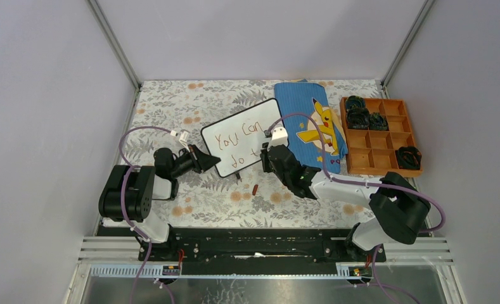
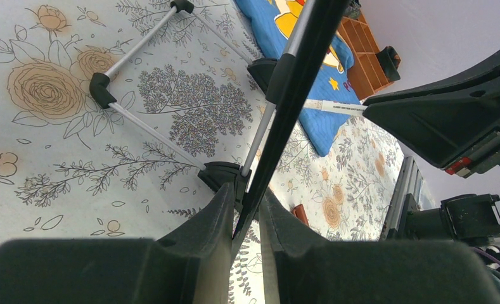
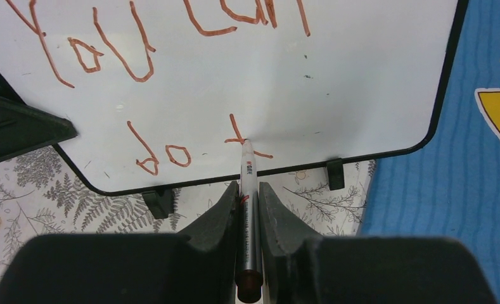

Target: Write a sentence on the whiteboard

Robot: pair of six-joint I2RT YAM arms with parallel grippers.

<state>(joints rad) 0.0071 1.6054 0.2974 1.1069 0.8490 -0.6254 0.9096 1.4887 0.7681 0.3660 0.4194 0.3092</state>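
Right jaws are clamped on the marker [image 3: 248,170], tip touching the whiteboard [image 3: 361,76] at the crossbar of a "t". The sentence [image 1: 239,144] reads "You can" above and "do t" below, so "this" is barely begun. Left jaws are closed on the board's rim at its near-left corner, bracing it on the flowered table [image 1: 171,107].

The danger is pressure. The board sits propped on its small feet, and a firm stroke could make it slip or pivot in that one-corner grip, skewing the letter. Too light, and the line breaks. The marker could also creep back between the pads.

Room is the next worry: three letters are left, and the board's rounded right corner is near, so the word may crowd the rim.

Just beside that edge lies the blue cloth [image 1: 310,120] with its yellow figure, and an overshoot would ink it. Farther right sits the wooden tray [image 1: 396,107], well clear. A small red piece [image 1: 255,189] lies on the table near the right arm — probably the cap, though it's too small to tell — and the wrist could knock it.
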